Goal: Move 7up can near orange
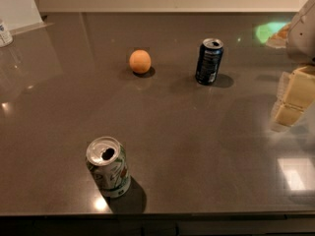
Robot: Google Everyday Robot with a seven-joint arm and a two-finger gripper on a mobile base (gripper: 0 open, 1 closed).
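Note:
The 7up can (pixel 108 166) stands upright near the front edge of the dark table (pixel 197 146), white and green with an opened silver top. The orange (pixel 140 61) lies further back, left of the table's middle. My gripper (pixel 293 100) is at the right edge of the view, pale yellow, above the table's right side. It is far from the 7up can and holds nothing that I can see.
A dark blue can (pixel 209 61) stands upright to the right of the orange. A white container (pixel 5 33) sits at the far left edge. A light wall runs along the table's back. The table's front edge is just below the 7up can.

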